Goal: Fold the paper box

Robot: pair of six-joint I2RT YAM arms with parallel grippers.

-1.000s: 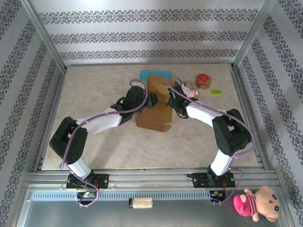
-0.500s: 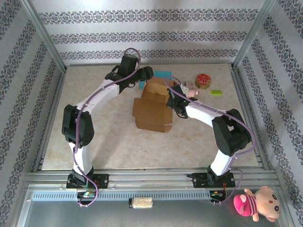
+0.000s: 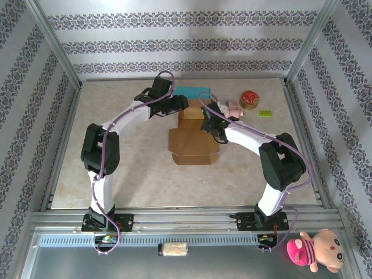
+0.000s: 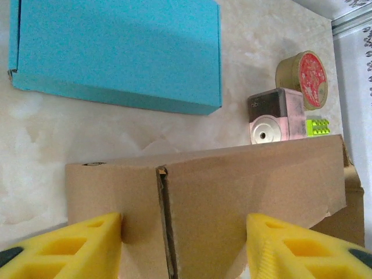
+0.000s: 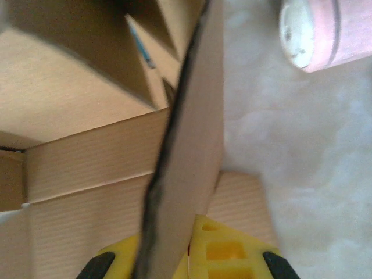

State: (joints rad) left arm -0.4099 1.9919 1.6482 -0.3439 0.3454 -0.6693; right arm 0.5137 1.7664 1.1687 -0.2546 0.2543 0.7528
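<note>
The brown paper box (image 3: 189, 141) lies partly folded in the middle of the table, its front panel flat and its back walls raised. My left gripper (image 3: 181, 105) hangs at the box's far end. In the left wrist view its yellow fingers (image 4: 70, 247) stand part shut, with the box's back wall (image 4: 232, 192) and a vertical seam between them. My right gripper (image 3: 208, 124) is at the box's right side. In the right wrist view it (image 5: 189, 247) is shut on the upright side wall (image 5: 192, 145), seen edge-on.
A flat blue box (image 3: 192, 90) (image 4: 116, 52) lies just behind the paper box. To the right sit a pink block (image 3: 232, 108) (image 4: 277, 115), a red-lidded tin (image 3: 249, 99) and a small green brick (image 3: 265, 113). Metal frame posts line the table's sides.
My left arm has left the box's left side and swung up and round to its far end. The box has slid a little to the right and squared up. The right gripper keeps its grip.
</note>
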